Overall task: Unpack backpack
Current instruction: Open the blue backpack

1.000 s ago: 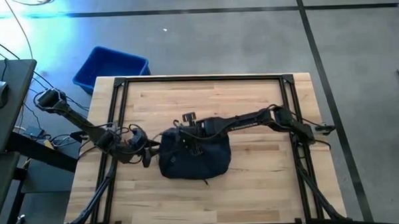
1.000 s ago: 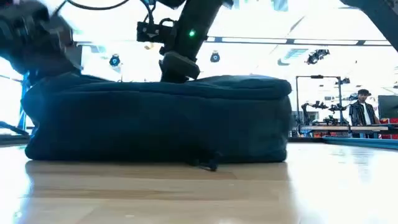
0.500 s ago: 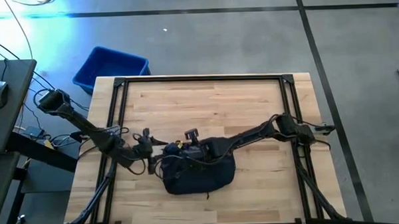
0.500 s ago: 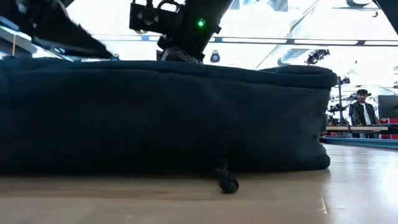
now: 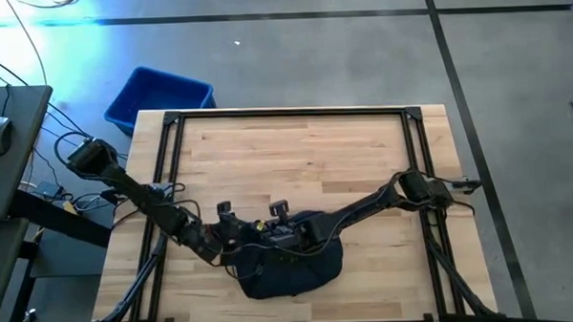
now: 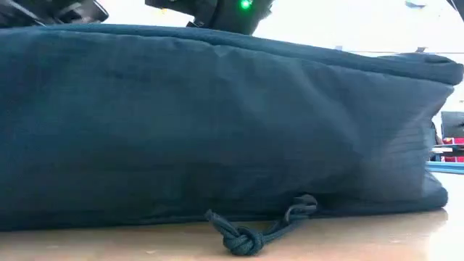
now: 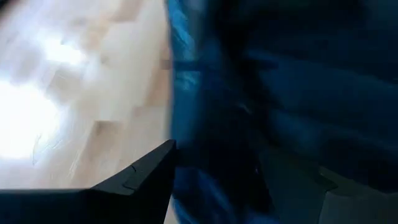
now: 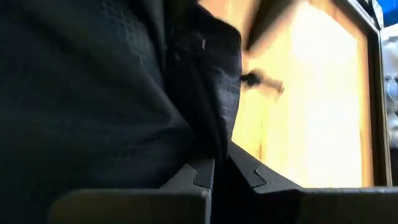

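**Backpack dragged to the near edge, left pincer reaching in**

Closest to us, the backpack (image 6: 217, 123) now fills almost the whole low view, where a second ago it took up only the middle with the room visible beside it. Its knotted cord (image 6: 254, 228) lies on the wood right under the camera. So the bag has slid toward the near edge of the table (image 5: 305, 146) — in the high view it sits lower and looks more bunched than before.

On top of it, our right gripper (image 5: 275, 235) has its fingers pressed together on a fold of navy fabric; the right wrist view shows cloth running down between them. It has travelled with the bag, which suggests the pinch did the dragging.

Just to its outer side, our left gripper (image 5: 234, 241) has come across from the bag's edge and now stands at the fabric, fingers spread as wide as we have seen them. In the left wrist view one finger (image 7: 134, 180) shows against the wood, with blurred blue cloth beside it. We cannot tell whether it is inside an opening yet.

We judge nothing is unpacked so far — one pincer is holding the bag, the other readying to reach in. Beyond the table's far corner, well away from both, the blue bin (image 5: 158, 97) waits on the floor.
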You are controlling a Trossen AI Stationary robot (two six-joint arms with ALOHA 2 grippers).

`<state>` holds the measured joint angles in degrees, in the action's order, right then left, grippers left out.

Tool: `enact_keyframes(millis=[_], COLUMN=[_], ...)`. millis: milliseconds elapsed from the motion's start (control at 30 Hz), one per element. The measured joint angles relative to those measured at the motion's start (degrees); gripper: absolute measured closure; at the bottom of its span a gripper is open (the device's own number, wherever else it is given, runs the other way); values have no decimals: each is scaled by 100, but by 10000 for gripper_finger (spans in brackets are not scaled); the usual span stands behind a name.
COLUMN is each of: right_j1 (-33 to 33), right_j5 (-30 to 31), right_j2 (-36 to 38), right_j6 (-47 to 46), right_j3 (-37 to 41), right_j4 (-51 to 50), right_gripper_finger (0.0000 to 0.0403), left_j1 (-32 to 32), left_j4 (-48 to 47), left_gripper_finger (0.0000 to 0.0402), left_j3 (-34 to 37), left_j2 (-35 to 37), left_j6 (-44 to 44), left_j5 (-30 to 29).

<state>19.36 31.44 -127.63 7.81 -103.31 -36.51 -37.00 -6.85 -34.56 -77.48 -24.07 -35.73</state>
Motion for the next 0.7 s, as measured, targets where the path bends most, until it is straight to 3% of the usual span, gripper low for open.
enact_keyframes(millis=[167, 467, 700], right_j1=[-96, -52, 96], right_j5=[262, 496, 503], right_j2=[2, 2, 2], right_j6=[-285, -286, -121], right_j3=[0, 0, 9], right_j4=[-182, -188, -204], right_gripper_finger=[403, 403, 403], left_j1=[-116, 90, 130], left_j4=[-1044, -990, -557], left_gripper_finger=[196, 197, 197], left_j3=[-578, -390, -408], left_j2=[189, -255, -932], left_j6=[-136, -723, -517], left_j5=[-140, -841, -1539])
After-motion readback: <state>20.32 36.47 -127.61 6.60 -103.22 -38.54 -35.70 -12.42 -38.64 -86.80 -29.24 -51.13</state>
